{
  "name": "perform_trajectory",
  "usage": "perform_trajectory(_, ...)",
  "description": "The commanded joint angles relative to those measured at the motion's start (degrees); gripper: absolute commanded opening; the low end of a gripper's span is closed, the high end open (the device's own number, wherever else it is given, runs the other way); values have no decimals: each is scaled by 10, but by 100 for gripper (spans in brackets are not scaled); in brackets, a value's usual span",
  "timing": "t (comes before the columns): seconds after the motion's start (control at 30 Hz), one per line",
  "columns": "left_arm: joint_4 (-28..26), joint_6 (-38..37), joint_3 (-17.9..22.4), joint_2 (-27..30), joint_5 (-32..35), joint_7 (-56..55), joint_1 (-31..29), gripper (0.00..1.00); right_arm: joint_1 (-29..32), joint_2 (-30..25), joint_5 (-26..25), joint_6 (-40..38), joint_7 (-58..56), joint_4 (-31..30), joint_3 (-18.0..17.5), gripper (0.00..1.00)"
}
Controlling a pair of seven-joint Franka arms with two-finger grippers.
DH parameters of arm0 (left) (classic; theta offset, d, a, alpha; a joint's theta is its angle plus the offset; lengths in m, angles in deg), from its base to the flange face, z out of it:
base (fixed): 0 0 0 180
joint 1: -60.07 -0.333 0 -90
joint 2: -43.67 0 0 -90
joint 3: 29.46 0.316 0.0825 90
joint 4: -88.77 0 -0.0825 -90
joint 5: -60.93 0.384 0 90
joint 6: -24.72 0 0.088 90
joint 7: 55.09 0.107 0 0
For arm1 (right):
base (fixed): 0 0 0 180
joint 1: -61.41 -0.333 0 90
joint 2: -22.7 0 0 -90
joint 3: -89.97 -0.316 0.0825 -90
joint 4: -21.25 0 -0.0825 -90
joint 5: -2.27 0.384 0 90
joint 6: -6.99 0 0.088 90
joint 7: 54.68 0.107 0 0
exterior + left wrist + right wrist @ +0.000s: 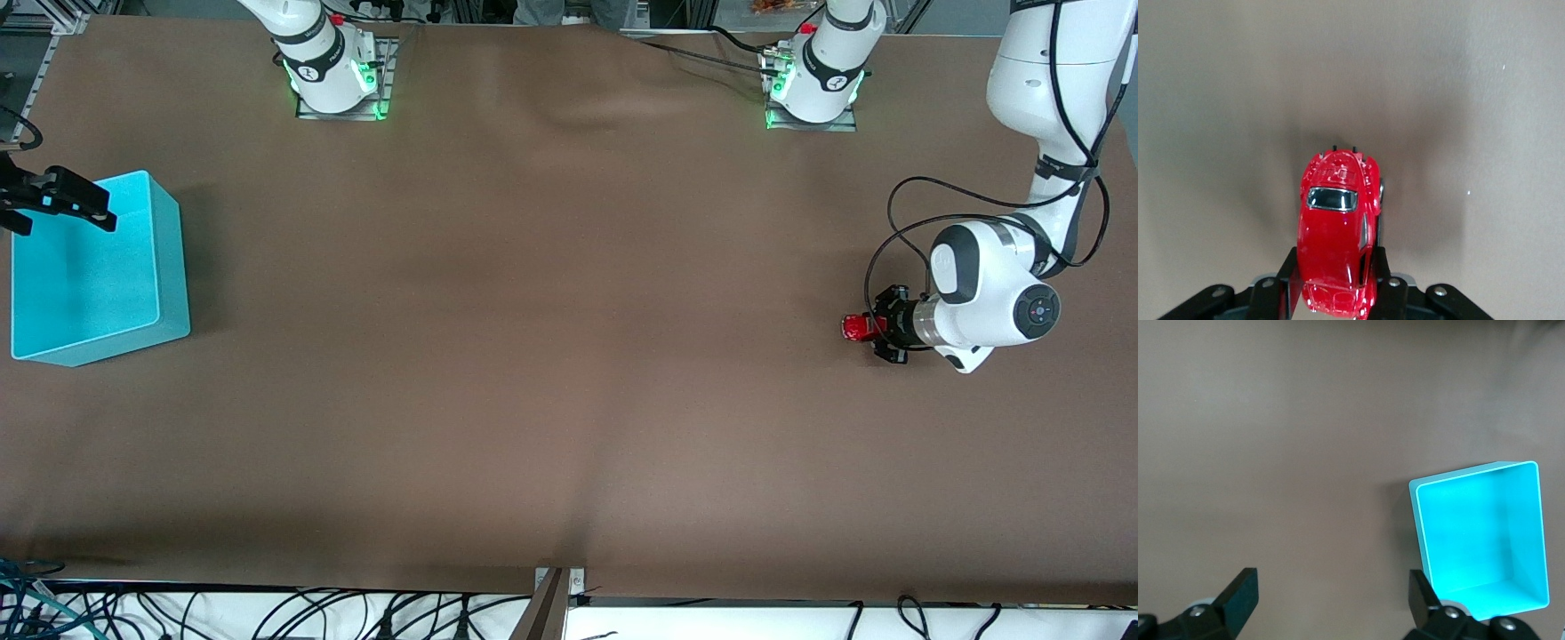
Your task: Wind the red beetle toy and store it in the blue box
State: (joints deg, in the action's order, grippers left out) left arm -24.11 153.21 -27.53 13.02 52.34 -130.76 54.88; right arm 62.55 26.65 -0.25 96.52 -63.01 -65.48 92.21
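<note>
The left gripper (867,328) is at the left arm's end of the desk (551,356), its jaws clamped on the red beetle toy (856,327), low over the desk. The right gripper (67,206) hangs over the blue box (173,267) at the right arm's end, well apart from the toy, with jaws wide apart and nothing between them.

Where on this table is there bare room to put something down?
Nearly all of the brown table is bare, between the blue box and the red beetle toy. Crowded spots: around the toy in the shut left gripper, and the box under the open right gripper.
</note>
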Motion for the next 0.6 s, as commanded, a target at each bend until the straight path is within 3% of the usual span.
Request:
perform_trajectory(0.0,0,34,18,-75,-5,28,1,0,0,4,-5,-4,8,14,-2,100)
perform_trajectory(0.57,7,40,38,-79,15,47,-1,0,-1,4,-4,-3,8,14,-3,100)
